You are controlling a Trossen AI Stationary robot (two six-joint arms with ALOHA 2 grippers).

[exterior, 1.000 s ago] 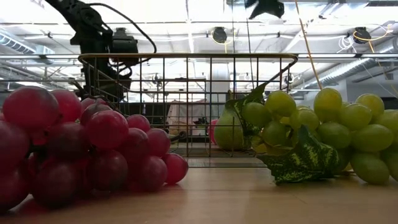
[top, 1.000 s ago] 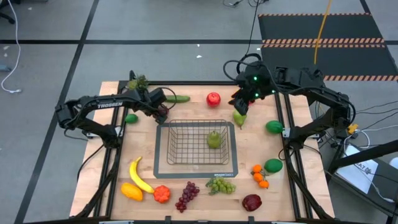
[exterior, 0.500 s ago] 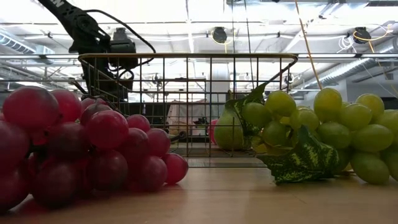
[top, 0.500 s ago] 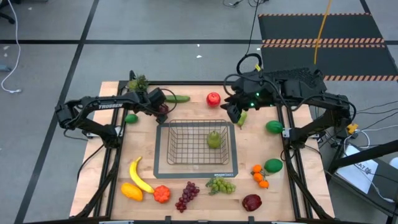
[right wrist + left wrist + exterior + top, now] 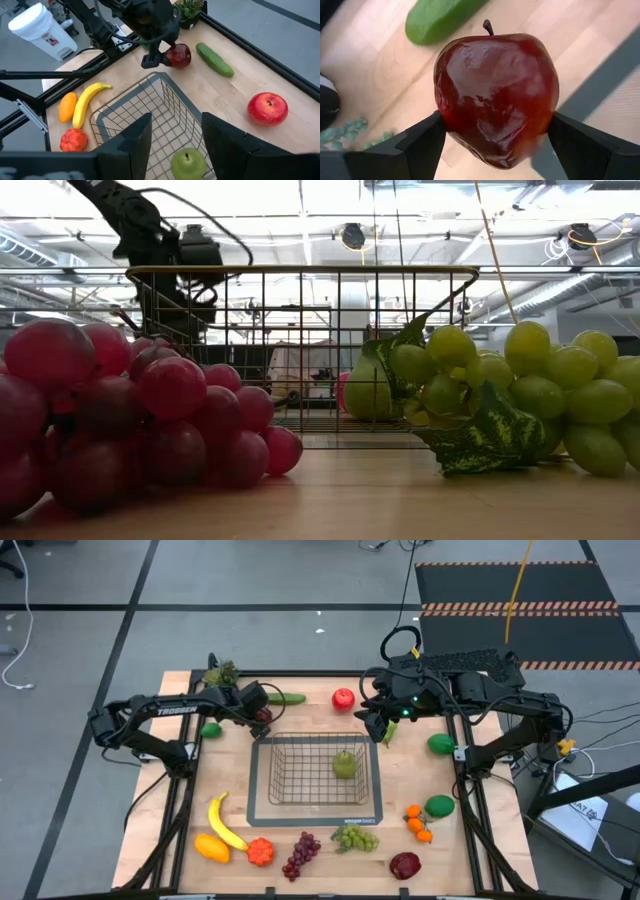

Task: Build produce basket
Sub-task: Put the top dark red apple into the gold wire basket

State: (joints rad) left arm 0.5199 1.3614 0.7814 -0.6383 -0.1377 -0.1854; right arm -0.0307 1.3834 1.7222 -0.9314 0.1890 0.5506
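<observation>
Currently we list: left gripper [image 5: 495,135], jaws pinching a dark red apple [image 5: 496,97] above the tabletop [image 5: 400,775] at the basket's [image 5: 315,772] 10 o'clock corner. Right gripper [image 5: 376,726], jaws spread, at its 1 o'clock corner. One green pear [image 5: 344,764] lies inside.

White lidded bucket [image 5: 40,31] (labelled) stands on the floor beside the table.

Red grapes [image 5: 130,420] fill the near left, green grapes [image 5: 500,390] with a leaf the right. Wire basket [image 5: 300,275] sits behind them, a green pear [image 5: 366,395] inside. Dark robot arm [image 5: 150,240] hangs above the basket's left corner.
</observation>
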